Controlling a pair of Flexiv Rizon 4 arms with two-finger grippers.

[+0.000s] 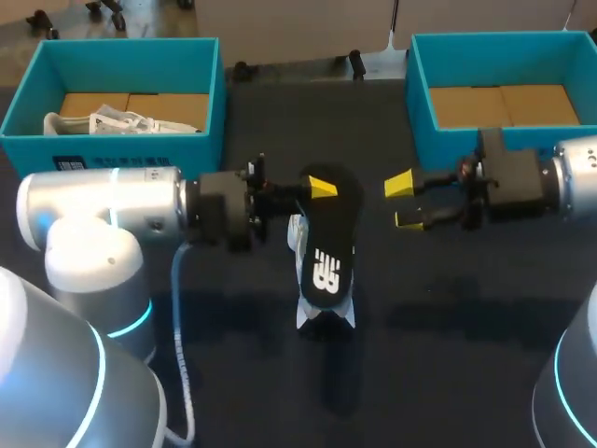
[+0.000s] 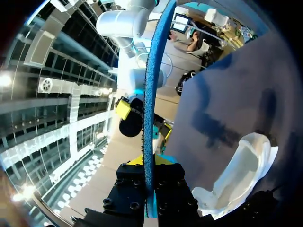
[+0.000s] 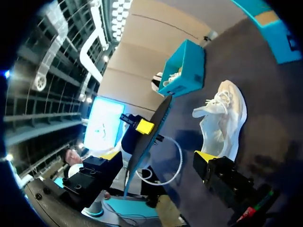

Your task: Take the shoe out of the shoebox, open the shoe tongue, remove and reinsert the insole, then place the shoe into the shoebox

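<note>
Insole (image 1: pixel 331 247), black: clamped at its far end in my left gripper (image 1: pixel 317 191), mid-table (image 1: pixel 448 308), long axis running away from me. White shoe (image 1: pixel 297 235): beneath, roughly parallel. My right gripper (image 1: pixel 404 202): fingers apart, empty.

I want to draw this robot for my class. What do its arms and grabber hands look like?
Both the left arm and the right arm are fat, shiny silver-white tubes with glowing light-blue rings at the joints. Each ends in a blocky black part. The left gripper and the right gripper have black fingers with bright yellow tips. A thin pale cable hangs from the left arm.
</note>
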